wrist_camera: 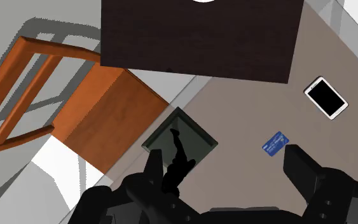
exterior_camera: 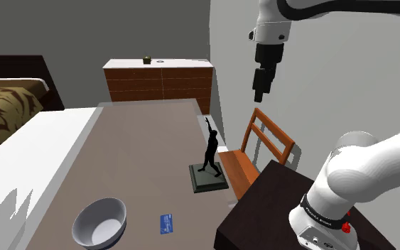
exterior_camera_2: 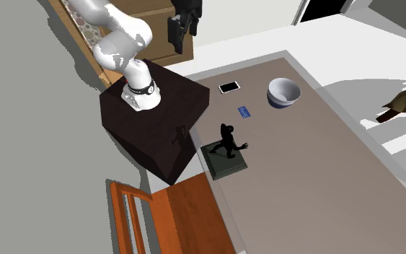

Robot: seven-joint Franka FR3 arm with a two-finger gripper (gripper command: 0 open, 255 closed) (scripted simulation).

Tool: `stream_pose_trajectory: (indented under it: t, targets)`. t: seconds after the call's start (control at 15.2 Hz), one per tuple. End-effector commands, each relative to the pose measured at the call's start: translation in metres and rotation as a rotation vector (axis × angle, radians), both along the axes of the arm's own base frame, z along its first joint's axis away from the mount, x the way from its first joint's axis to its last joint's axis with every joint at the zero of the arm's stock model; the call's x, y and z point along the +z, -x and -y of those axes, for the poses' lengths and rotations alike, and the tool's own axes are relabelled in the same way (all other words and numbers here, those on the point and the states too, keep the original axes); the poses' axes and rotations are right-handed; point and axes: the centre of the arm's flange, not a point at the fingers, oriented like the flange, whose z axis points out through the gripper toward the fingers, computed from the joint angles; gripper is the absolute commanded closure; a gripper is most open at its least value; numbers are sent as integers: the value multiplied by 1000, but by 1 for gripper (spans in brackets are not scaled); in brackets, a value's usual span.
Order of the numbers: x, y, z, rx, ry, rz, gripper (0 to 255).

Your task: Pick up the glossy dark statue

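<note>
A long table (exterior_camera: 134, 142) with a grey-brown top and a pale border is seen in a room with grey walls. The dark, box-shaped stand (exterior_camera: 276, 206) is set against one of its long edges. An orange-brown wooden chair (exterior_camera: 251, 156) is placed just beside the stand, along the same table edge. Beyond the chair, well apart from the stand, a wooden dresser (exterior_camera: 159, 84) with a white top is set against the wall. A bed (exterior_camera: 6, 106) with a brown patterned cover lies on the side of the table away from the stand.

On the table, a white-framed phone (exterior_camera_2: 229, 87) and a small blue card (exterior_camera_2: 246, 112) are laid near the stand. A pale bowl (exterior_camera_2: 283, 92) is set farther from the stand than either.

The statue (exterior_camera: 209, 153) is stood upright at the table edge, just beside the stand's corner nearest the chair. It is a glossy black human figure with one arm raised high and legs apart, mounted on a flat, square, dark grey-green base.

The gripper (exterior_camera: 261, 92) is held high above the stand's chair-side end, well clear of the statue. Its fingers (wrist_camera: 301, 167) are spread wide apart and nothing is clasped between them.
</note>
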Motion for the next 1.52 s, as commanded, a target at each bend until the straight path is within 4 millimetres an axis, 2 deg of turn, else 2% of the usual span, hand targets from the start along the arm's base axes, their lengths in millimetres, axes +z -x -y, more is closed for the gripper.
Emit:
stream_pose_trajectory:
  t: [0.0,1.45]
  targets:
    - [0,0,0,0,0,0,0]
    - [-221,-166,11,70,139,126,0]
